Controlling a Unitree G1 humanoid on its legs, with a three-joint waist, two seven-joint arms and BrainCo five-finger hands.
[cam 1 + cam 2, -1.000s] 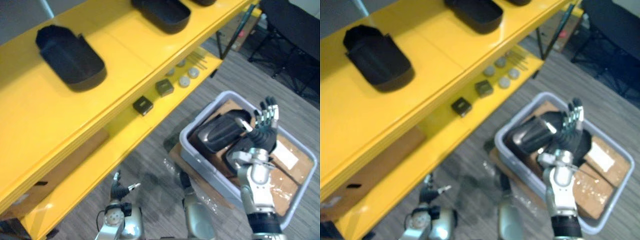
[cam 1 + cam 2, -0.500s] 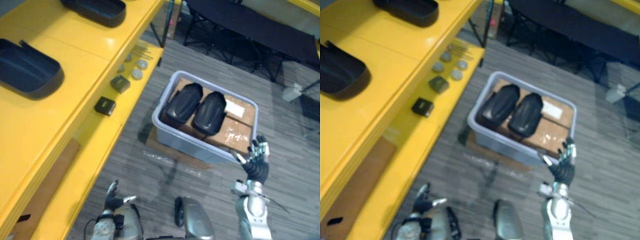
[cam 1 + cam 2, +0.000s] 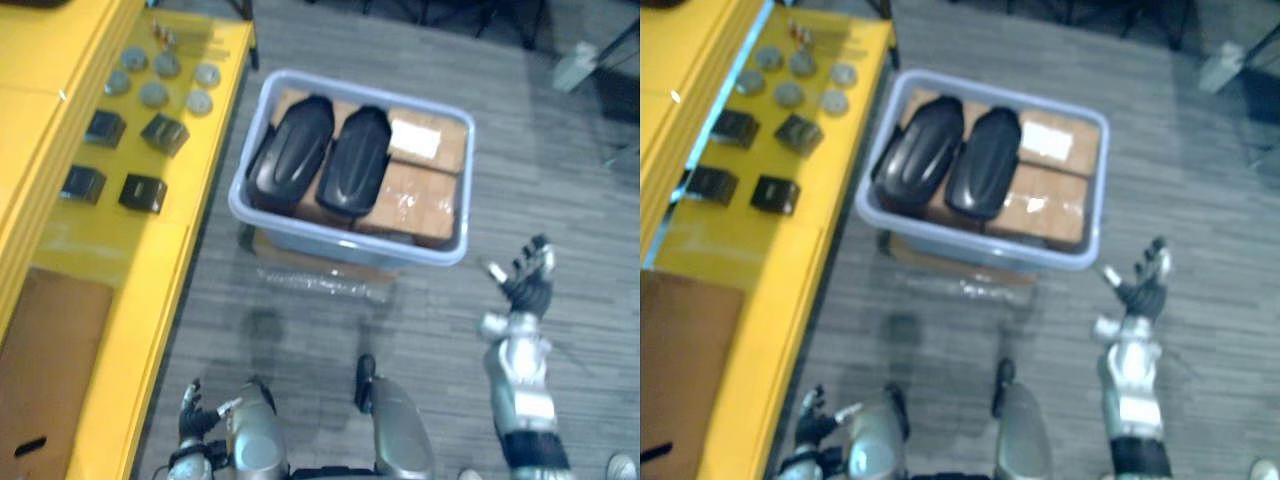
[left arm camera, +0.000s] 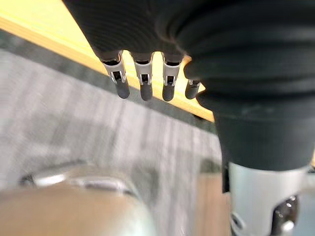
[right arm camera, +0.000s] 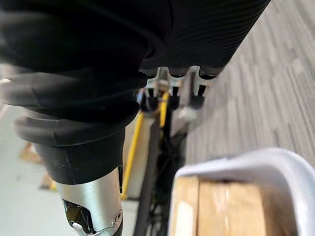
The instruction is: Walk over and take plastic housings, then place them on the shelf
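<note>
Two black housings (image 3: pixel 291 155) in grey bin (image 3: pixel 345 250), right hand (image 3: pixel 523 289) spread empty beside bin

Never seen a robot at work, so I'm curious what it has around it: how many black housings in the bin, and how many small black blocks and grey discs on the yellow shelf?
Housings: 2
Black blocks: 4
Grey discs: 6
Total: 12
</note>
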